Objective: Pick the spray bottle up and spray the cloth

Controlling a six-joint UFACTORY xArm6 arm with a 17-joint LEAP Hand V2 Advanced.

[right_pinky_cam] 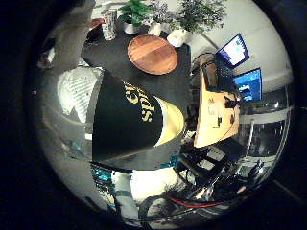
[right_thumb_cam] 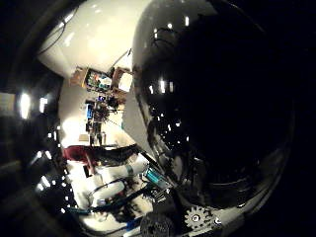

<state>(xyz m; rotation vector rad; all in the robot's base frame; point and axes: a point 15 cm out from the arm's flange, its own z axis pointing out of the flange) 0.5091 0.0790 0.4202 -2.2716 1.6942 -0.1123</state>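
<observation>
Black table (right_pinky_cam: 115,55): wooden board (right_pinky_cam: 152,53), plant pots (right_pinky_cam: 130,28).

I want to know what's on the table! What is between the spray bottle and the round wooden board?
Nothing: only bare black table lies between the spray bottle and the wooden board, in the little finger side view.

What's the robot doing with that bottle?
The robot's hand has the spray bottle right up against its palm. The bottle is black with a yellowish band, and it fills much of both palm views, so it is very close. Beyond it is a black table with a round wooden board, a can and some potted plants. No cloth shows, so I can't tell if any spraying has happened.
</observation>
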